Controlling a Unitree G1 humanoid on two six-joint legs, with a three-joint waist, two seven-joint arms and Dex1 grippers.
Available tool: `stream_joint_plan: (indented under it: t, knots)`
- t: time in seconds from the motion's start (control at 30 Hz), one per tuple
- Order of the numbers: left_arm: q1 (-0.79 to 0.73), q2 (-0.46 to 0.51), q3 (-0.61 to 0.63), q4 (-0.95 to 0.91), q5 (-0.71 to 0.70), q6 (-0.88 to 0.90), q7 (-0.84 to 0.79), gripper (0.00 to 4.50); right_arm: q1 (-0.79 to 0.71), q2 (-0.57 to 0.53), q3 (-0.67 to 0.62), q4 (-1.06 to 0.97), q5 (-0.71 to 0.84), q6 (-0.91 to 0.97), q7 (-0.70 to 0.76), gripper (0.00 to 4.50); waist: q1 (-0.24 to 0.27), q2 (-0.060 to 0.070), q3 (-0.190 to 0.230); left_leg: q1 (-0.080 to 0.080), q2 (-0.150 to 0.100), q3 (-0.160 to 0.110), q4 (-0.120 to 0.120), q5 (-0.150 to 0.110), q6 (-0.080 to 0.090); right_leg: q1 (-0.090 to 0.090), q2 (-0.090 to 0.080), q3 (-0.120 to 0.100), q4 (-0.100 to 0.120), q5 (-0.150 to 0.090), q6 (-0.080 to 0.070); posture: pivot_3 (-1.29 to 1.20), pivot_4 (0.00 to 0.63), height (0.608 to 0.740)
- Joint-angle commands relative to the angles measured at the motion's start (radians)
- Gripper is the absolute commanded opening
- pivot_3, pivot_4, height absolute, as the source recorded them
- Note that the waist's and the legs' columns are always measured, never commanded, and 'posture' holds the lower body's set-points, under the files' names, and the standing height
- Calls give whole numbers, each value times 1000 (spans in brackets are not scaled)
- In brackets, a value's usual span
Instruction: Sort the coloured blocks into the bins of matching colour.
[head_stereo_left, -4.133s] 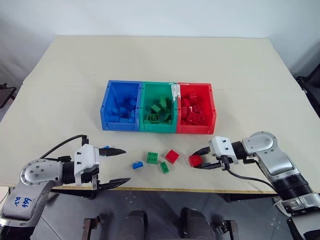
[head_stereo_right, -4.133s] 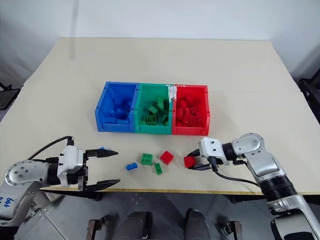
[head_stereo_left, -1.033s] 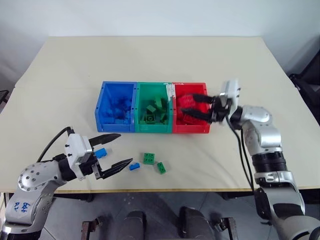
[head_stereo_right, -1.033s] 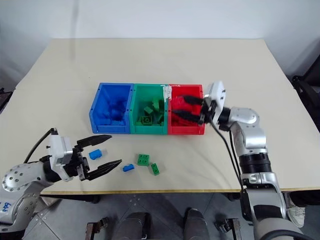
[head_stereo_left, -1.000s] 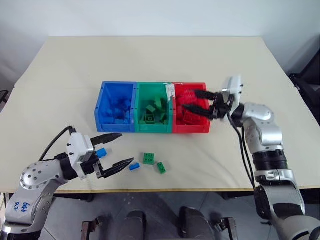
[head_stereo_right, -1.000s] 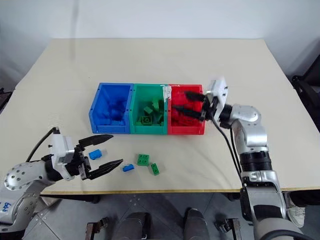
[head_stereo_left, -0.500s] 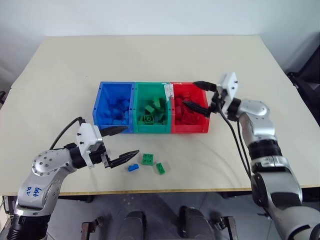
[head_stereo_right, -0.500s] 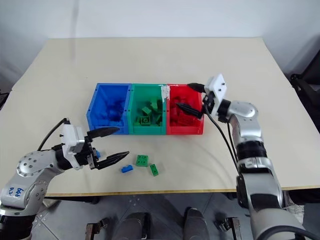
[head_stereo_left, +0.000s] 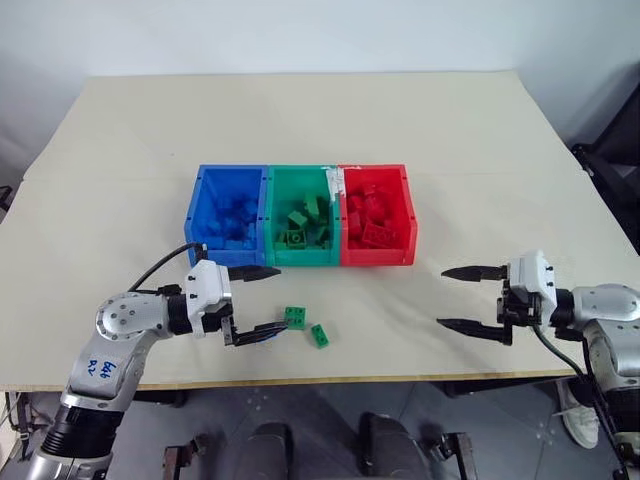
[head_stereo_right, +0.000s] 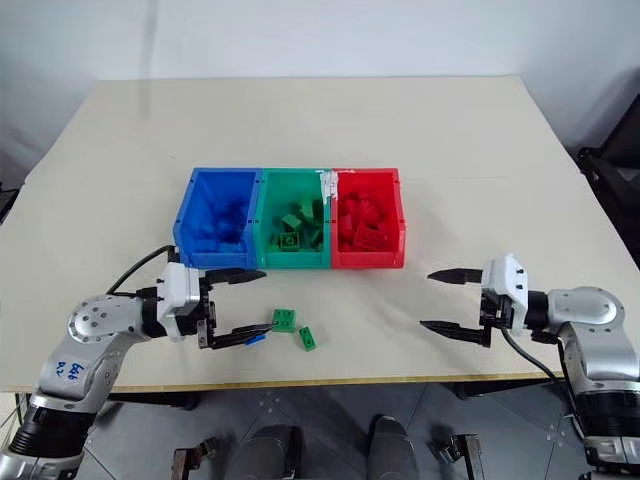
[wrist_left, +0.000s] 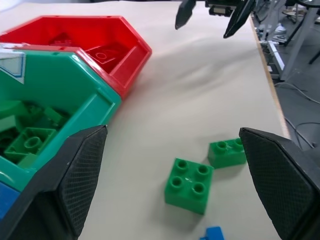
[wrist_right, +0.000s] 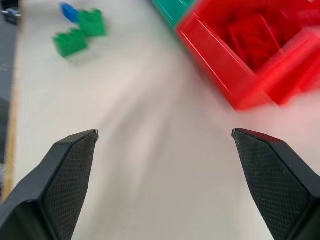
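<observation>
Blue block (wrist_left: 214, 233) beside L tool (head_stereo_left: 258, 300)

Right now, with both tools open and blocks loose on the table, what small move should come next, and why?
Probably ease the left tool down and shut it on the small blue block lying at its lower finger. Its jaws stand open, that block is the nearest loose one, and the blue bin sits just beyond. The two green blocks lie farther off; the right tool is open and empty.
</observation>
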Motion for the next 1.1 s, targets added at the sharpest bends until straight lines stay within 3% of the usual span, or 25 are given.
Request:
stream_joint_plan:
  t: [0.03,0.23,0.4,0.7,0.83,1.0,1.03,1.1]
  knots:
    - [83,24,85,0,-39,-20,-20,4500,-28,23,120,-154,17,125,-5,4483,1,0,0,0,0,0,0,0,0,0,0,0,0,0,0,0,150,740]
    - [285,74,242,-44,-72,-11,-35,4500,-80,131,330,-324,-55,268,-126,4483,7,0,0,-1,0,-2,1,-1,-1,-1,0,0,0,0,0,0,150,740]
    - [412,72,313,-133,-103,9,-24,4500,-115,226,442,-321,-122,304,-211,4483,18,-2,-1,-2,0,-3,2,-3,0,-1,0,0,-1,0,0,0,150,740]
    - [461,78,263,-297,-132,76,-25,4500,-174,319,524,-181,-250,204,-272,4483,14,-2,-1,-2,0,-2,2,-4,0,-1,1,0,-1,0,-1,0,150,740]
    - [437,72,266,-292,-128,80,-4,4500,-187,325,517,-149,-252,195,-271,3544,6,-2,-1,-2,0,-2,2,-4,0,-1,1,0,-1,0,-1,0,150,740]
    - [434,63,282,-284,-127,75,20,4500,-183,302,492,-119,-241,146,-236,1766,5,-2,-1,-2,0,-2,2,-4,0,-1,1,0,-1,0,-1,0,150,740]
    - [434,61,281,-283,-126,74,24,4500,-182,302,487,-113,-240,139,-237,1543,6,-2,-1,-2,0,-2,2,-4,0,-1,1,0,-1,0,-1,0,150,740]
    - [434,51,284,-284,-125,69,38,4500,-189,309,458,-110,-208,137,-230,1545,6,-2,-1,-2,0,-2,2,-5,0,-1,1,0,-1,0,-1,0,150,740]
